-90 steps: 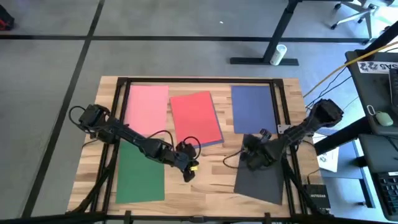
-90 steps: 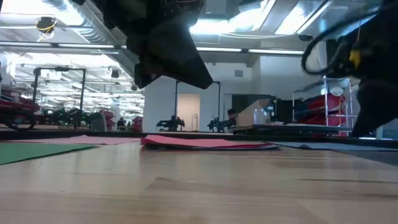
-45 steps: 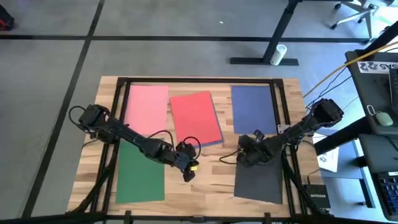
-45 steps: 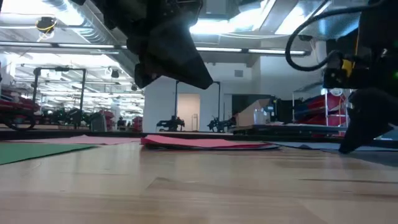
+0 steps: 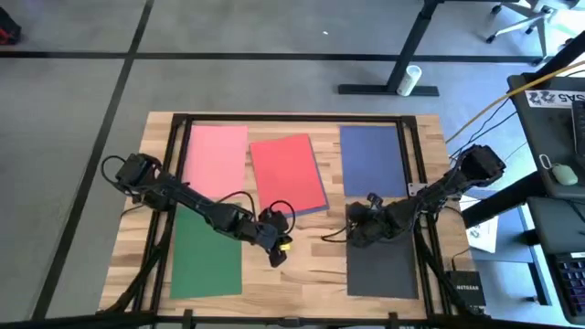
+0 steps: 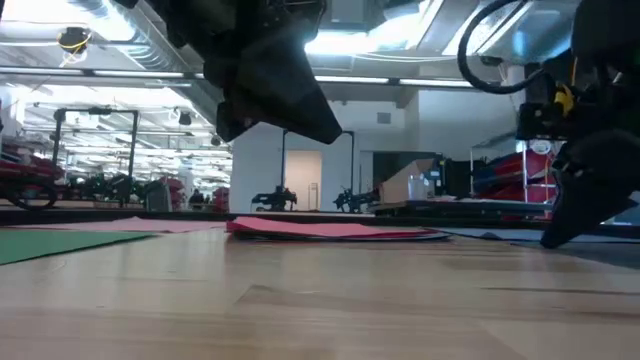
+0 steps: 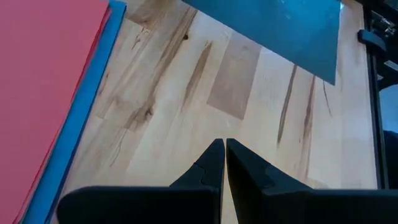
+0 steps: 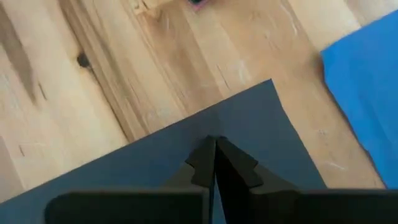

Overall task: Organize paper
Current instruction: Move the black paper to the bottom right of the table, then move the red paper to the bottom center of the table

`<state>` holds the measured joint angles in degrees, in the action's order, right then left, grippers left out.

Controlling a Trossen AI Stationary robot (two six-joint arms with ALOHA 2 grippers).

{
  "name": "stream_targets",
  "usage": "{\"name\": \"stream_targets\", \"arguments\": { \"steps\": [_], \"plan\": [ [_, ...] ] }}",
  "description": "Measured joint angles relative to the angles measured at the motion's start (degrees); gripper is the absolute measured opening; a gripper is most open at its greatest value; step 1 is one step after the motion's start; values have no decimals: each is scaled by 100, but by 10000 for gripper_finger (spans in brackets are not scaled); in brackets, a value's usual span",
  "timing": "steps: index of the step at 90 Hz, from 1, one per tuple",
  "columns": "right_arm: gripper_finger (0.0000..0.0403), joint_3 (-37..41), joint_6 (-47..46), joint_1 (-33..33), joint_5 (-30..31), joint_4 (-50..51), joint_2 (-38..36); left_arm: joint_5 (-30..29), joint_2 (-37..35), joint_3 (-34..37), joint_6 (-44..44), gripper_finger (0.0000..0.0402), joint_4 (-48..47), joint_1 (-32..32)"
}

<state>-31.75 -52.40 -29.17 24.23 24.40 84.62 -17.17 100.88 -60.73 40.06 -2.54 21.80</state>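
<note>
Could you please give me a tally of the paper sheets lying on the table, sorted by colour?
Pink sheet: 1
Red sheet: 1
Blue sheet under the red one, only its edge showing: 1
Navy blue sheet: 1
Green sheet: 1
Dark grey sheet: 1
Total: 6 sheets

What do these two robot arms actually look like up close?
Both arms are slim, black and jointed, with loose black cables looping alongside. The left gripper carries a small yellow mark near its tip. Each ends in two dark wedge-shaped fingers, and the right gripper looks alike.
</note>
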Motion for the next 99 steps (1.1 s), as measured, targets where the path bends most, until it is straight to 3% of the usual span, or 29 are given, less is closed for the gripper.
{"name": "stream_targets", "arguments": {
  "steps": [52, 99],
  "plan": [
    [0, -155, 941, 446, -246, -415, 29, -2, 0, 0, -16, 0, -196, 62],
    [14, -680, 2405, 520, 314, -530, 22, -2, 0, 0, -151, 0, -384, 188]
  ]
}}
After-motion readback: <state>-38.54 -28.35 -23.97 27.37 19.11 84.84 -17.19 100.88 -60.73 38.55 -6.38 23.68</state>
